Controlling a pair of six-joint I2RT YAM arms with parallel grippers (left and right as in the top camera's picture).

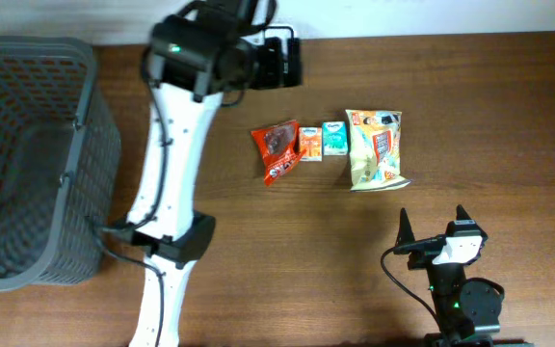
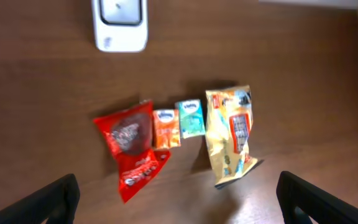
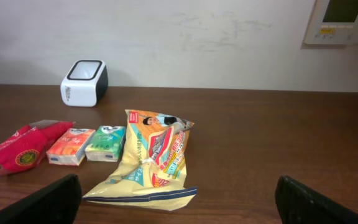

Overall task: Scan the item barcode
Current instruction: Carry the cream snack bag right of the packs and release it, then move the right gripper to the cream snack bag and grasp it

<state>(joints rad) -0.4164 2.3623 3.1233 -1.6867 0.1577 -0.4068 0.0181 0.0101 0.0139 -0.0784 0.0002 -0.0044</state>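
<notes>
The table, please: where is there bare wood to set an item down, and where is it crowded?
Bare wood lies right of the yellow chip bag, and between the item row and the right gripper. Crowded: red packet, orange box, teal box and bag lie side by side.

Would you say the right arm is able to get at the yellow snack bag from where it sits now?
Probably yes: the right gripper is open, the yellow snack bag lies nearest it, and only bare table separates them.

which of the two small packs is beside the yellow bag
The teal pack, right beside the yellow bag; the orange pack lies next to the red pouch instead.
</notes>
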